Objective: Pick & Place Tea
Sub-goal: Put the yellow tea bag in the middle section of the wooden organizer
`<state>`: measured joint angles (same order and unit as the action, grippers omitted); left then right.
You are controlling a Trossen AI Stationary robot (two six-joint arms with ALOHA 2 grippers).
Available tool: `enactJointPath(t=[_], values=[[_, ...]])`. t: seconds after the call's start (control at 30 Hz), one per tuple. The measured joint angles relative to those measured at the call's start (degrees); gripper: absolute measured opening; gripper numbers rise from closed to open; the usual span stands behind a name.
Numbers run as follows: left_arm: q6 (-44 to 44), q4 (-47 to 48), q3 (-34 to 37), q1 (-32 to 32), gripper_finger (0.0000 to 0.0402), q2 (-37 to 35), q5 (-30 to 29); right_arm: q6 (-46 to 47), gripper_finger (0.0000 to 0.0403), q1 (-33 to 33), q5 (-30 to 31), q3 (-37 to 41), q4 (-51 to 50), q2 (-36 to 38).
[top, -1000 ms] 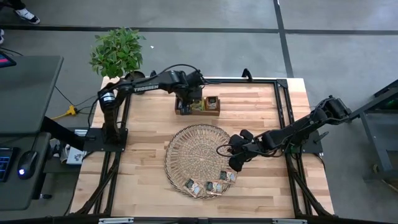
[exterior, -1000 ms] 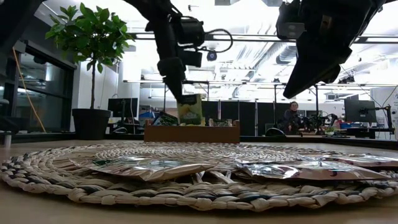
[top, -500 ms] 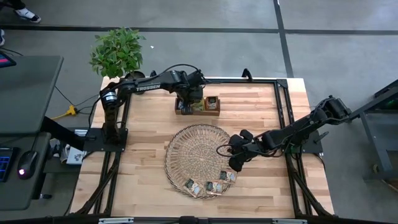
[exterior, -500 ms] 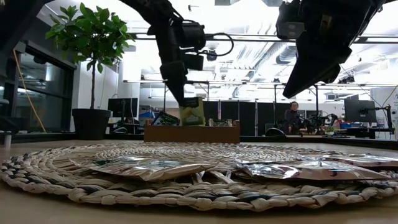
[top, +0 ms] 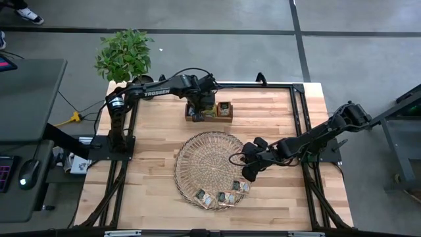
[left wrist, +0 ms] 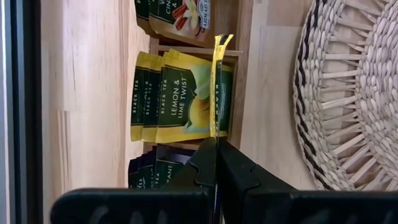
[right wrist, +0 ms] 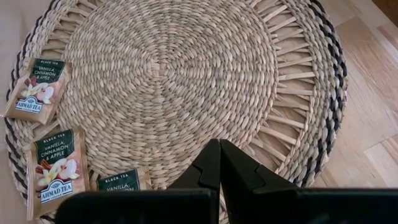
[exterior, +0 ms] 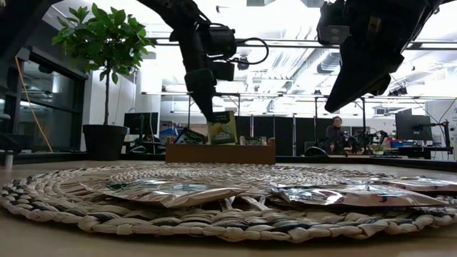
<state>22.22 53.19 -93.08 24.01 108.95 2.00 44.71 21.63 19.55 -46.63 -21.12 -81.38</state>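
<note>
Yellow-green sachet (left wrist: 214, 87) hangs edge-on, pinched in the left end effector (left wrist: 216, 144) just above the box (top: 209, 113) at the far edge, tray (top: 197, 158) nearer, while the right end effector (right wrist: 219, 151) hovers closed, empty, over that tray.

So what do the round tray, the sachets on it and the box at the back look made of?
Round tray: woven straw or seagrass by the look, matt, coiled with a dark-flecked braided rim. Sachets: probably foil-lined paper; printed, and shiny and crinkled in the low view. Box: seemingly plain wood, brown and matt.
</note>
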Motion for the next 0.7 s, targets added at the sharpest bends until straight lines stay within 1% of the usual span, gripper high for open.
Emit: enactJointPath(t=[0.53, 0.7], values=[[-0.3, 0.3, 0.0, 0.0, 0.0000, 0.0, 0.0, 0.2, 0.0000, 0.2, -0.9, 0.0, 0.0, 0.0], [-2.4, 0.6, 0.0, 0.0, 0.0008, 0.0, -0.8, 0.2, 0.0000, 0.2, -1.3, 0.0, 0.0, 0.0]])
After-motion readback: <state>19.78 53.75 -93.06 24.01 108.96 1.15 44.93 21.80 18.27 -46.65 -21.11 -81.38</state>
